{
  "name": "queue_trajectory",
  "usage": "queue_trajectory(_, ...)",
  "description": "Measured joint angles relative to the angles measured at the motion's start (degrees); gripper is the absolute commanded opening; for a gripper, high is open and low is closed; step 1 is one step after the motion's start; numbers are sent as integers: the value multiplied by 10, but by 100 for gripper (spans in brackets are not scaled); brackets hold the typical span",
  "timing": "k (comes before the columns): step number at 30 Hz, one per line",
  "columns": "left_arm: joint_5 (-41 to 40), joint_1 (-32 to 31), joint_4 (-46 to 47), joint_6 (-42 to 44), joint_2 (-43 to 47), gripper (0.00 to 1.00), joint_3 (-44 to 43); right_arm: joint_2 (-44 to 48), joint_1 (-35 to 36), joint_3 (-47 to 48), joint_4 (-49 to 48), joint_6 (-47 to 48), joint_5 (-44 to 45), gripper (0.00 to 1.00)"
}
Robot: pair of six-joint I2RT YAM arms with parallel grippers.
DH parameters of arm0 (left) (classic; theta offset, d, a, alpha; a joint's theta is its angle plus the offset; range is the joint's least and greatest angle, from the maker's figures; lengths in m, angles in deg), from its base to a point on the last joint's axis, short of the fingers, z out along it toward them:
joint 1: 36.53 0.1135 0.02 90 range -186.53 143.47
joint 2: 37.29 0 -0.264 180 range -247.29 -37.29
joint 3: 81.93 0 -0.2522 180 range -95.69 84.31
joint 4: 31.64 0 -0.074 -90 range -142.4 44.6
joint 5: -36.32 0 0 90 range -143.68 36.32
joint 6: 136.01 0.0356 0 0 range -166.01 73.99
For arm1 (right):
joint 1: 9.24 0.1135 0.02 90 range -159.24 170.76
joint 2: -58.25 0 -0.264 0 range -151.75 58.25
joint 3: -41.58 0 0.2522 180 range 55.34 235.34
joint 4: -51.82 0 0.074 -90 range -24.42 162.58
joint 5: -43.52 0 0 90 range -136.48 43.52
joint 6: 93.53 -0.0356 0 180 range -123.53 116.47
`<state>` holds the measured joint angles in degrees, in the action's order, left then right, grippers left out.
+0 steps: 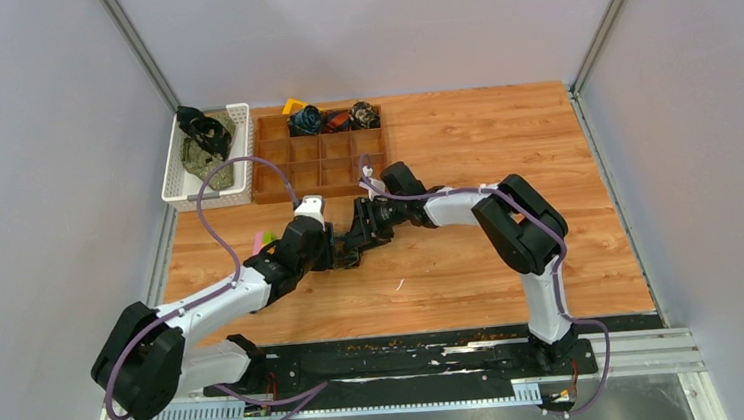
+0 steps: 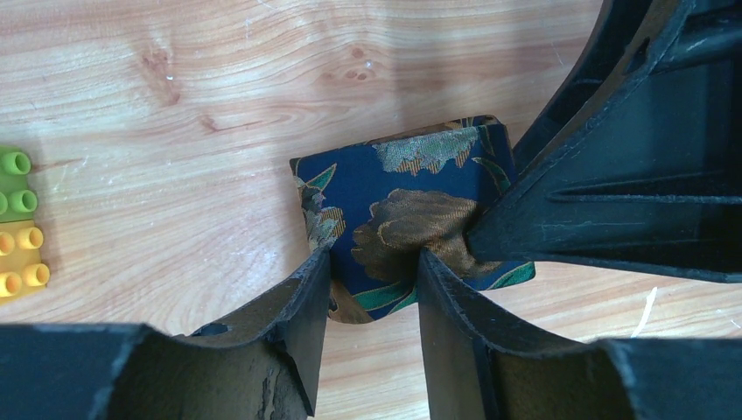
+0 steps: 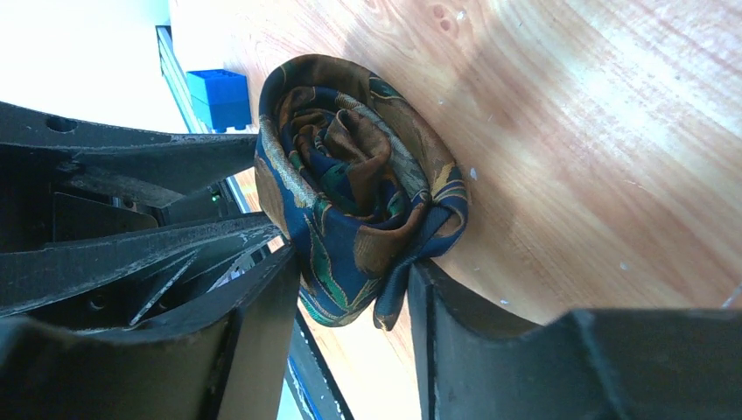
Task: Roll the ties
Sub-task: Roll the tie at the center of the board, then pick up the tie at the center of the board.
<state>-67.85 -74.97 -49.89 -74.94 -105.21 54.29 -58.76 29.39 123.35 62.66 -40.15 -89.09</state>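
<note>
rolled navy tie (image 2: 411,175) gripped twice
roll sits pinched between left gripper (image 2: 372,260) fingers, and between right gripper (image 3: 354,264) fingers.

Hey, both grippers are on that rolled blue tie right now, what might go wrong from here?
1. The rolled tie has a loose outer fold beside the right gripper; if a grip slips, the coil may spring open.
2. The left gripper and the right one crowd the same small roll, so their fingers may collide.
3. The plastic blocks lie close by and might get knocked.
</note>
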Motion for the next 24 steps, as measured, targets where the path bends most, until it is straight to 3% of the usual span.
queue_trajectory(9,3,0,-1,1,0,52,0,0,3,7,16,3,7,26)
queue_trajectory(18,19,1,-79,-5,64,75,-5,0,5,7,20,5,11,0)
queue_trajectory(22,18,1,-135,-7,109,84,-29,0,5,7,24,5,12,0)
queue_trajectory(24,14,1,-172,-9,129,93,-49,1,5,7,28,6,12,0)
